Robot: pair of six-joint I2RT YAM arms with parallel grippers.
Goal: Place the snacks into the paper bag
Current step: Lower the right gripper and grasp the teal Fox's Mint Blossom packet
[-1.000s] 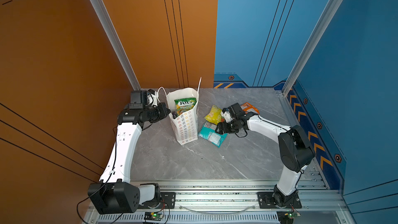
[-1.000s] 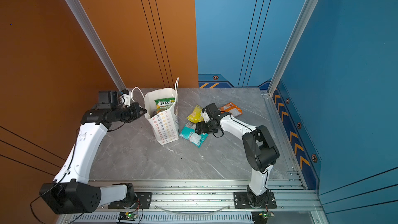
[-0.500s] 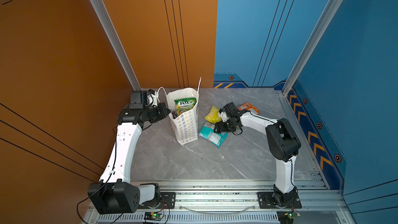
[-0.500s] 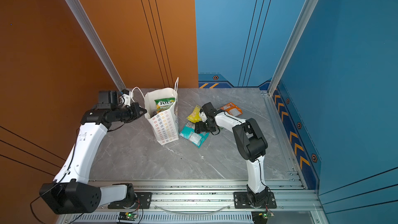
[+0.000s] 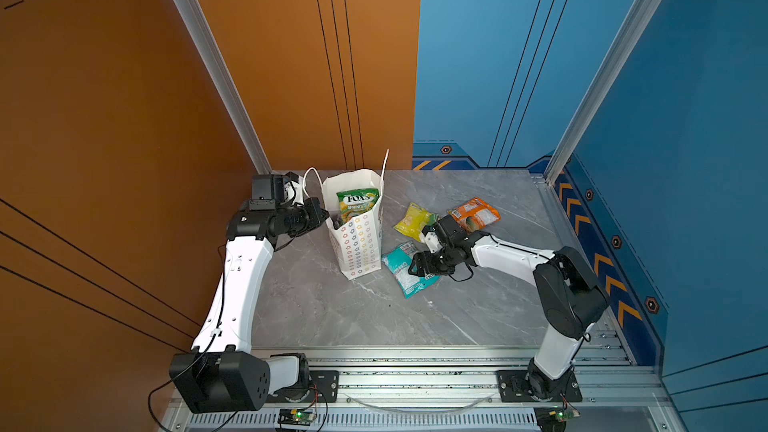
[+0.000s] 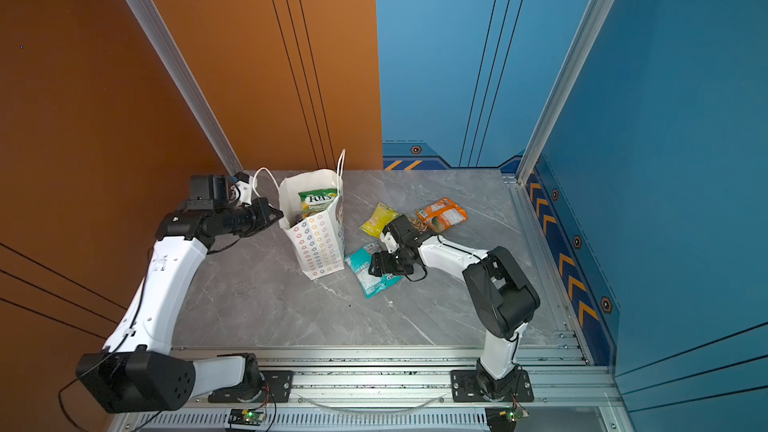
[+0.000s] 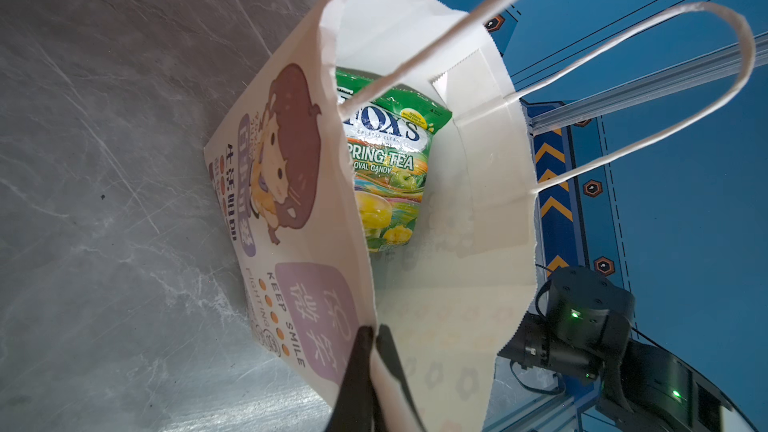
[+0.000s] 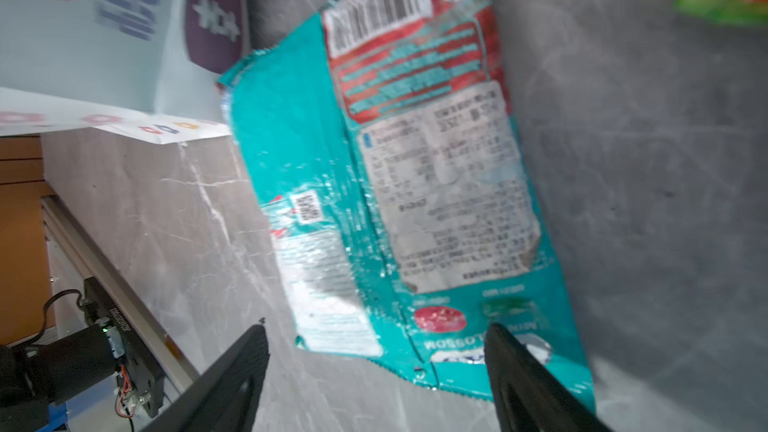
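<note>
**Paper bag** (image 5: 359, 238), one: white, upright on the back left part of the table (image 5: 332, 309), mouth open. It has two cord handles (image 7: 747, 51), flower outlines on one face and a cartoon figure on another.

**Snacks**, at least five:
- Green packet (image 7: 386, 160), one: printed "FOX'S", stands inside the bag against its far wall.
- Teal packet (image 8: 374, 201), one: lies flat on the table just right of the bag's foot, printed back upward.
- Yellow packet (image 5: 413, 220), one: on the table behind the teal one.
- Orange packet (image 5: 473, 216), one: on the table, right of the yellow one.
- Orange and green packet, one: between the yellow and orange ones, partly hidden by the right arm.

**Left gripper** (image 7: 372, 332), one: fingers pressed together on the bag's near rim.

**Right gripper** (image 8: 376, 328), one: fingers wide apart over the teal packet's end, one above the packet and one above bare table. Whether they touch cannot be told.
</note>
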